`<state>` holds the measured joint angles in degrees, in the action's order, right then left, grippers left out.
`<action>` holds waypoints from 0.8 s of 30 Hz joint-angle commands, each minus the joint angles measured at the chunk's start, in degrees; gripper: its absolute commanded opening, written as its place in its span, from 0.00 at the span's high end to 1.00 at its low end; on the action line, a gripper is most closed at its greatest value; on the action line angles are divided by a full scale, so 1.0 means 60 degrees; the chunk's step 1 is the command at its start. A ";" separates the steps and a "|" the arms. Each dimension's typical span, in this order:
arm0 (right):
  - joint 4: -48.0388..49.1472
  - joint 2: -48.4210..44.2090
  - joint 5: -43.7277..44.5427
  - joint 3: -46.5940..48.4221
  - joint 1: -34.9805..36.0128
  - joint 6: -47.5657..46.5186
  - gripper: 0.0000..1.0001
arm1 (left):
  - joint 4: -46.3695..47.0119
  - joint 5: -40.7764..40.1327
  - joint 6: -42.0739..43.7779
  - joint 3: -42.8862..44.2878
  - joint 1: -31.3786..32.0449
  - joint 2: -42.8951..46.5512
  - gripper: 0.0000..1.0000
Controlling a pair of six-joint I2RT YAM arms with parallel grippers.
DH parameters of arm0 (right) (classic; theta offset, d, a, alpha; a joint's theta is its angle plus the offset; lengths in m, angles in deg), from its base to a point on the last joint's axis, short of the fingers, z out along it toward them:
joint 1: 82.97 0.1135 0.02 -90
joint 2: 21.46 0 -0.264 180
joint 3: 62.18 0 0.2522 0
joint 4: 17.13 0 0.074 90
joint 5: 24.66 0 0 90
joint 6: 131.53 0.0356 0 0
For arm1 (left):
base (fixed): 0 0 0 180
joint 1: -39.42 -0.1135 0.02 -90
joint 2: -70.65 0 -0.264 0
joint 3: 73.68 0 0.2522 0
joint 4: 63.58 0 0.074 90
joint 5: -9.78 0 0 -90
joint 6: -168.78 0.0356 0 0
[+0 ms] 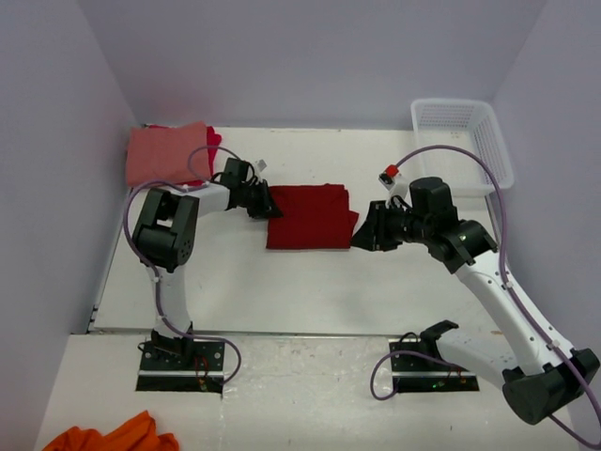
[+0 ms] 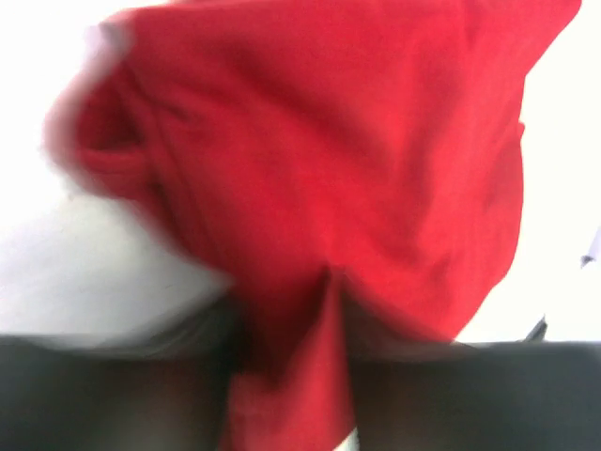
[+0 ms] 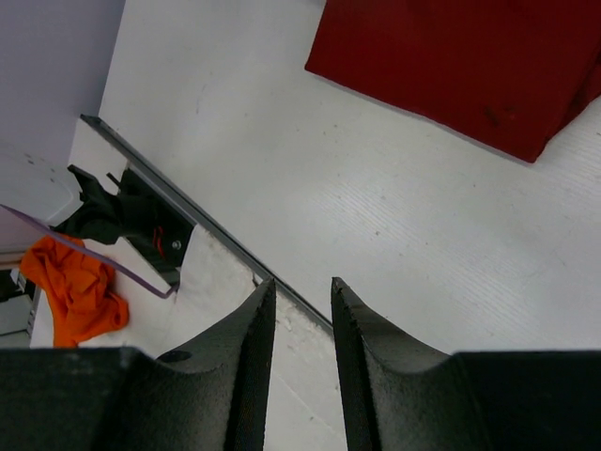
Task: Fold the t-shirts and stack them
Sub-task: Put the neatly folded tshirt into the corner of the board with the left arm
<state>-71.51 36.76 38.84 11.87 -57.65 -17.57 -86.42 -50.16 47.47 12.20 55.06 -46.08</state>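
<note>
The dark red t-shirt [image 1: 310,216] lies folded in a rectangle at the middle of the table. My left gripper [image 1: 266,205] is at its left edge and is shut on a fold of the red cloth [image 2: 310,188], which runs down between the jaws [image 2: 286,376]; this view is blurred. My right gripper [image 1: 362,235] is just off the shirt's right edge, open and empty [image 3: 300,291], with the shirt [image 3: 470,66] ahead of it. The salmon-pink t-shirt [image 1: 167,153] lies folded at the back left. A bit of brighter red cloth [image 1: 214,141] peeks out from beside it.
A white plastic basket [image 1: 460,141] stands at the back right. An orange cloth [image 1: 113,437] lies on the floor in front of the table, also in the right wrist view [image 3: 75,287]. The table's front edge [image 1: 310,332] runs above the arm bases.
</note>
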 commanded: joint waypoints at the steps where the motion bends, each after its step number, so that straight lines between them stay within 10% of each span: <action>1: 0.0296 -0.0342 -0.0021 0.0133 -0.0118 0.0049 0.68 | -0.0625 -0.0602 -0.0128 -0.0594 0.0030 -0.0672 0.99; 15: 0.0237 -0.0708 -0.0036 -0.0292 -0.0309 0.0005 0.68 | 0.1588 -0.0028 0.0045 -0.0770 -0.0028 -0.0045 1.00; 24: 0.0295 -0.0884 -0.0241 -0.0805 -0.0295 0.0180 0.68 | -0.2451 -0.2823 0.2767 0.1923 -0.0072 0.1700 1.00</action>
<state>-71.12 32.45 38.78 7.92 -59.31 -17.39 -92.96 -57.64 54.64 15.59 55.06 -41.47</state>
